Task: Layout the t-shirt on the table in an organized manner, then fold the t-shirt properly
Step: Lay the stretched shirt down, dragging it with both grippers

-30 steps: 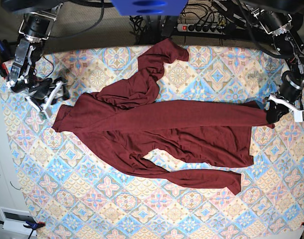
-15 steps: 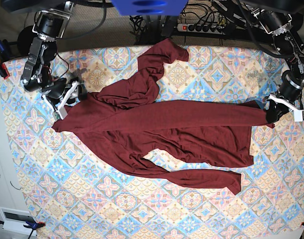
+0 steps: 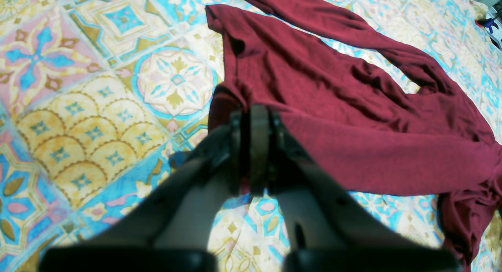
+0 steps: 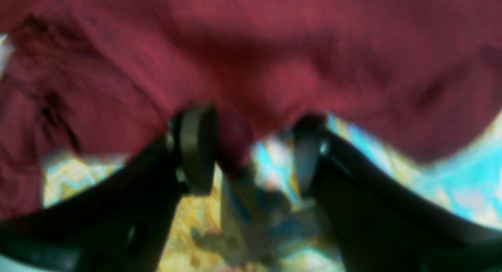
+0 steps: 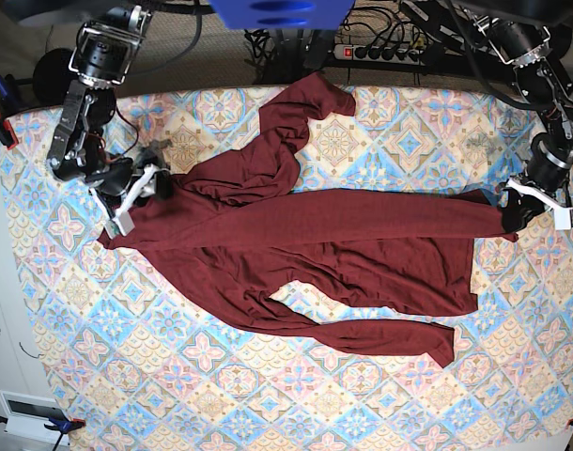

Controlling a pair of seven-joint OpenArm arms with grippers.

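Left gripper (image 5: 514, 218) clamped on t-shirt (image 5: 305, 254) hem, right gripper (image 5: 134, 195) gaping over shoulder edge: close fully, then pull taut.

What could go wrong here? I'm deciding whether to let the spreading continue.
The left gripper is shut on a corner of the dark maroon long-sleeved t-shirt; a pull might slip the thin fabric free.

The right gripper stands open at the opposite edge with a fold between its jaws; it may close on several layers.

One sleeve lies bunched beside the body on the pastel tiled table and could stay trapped.
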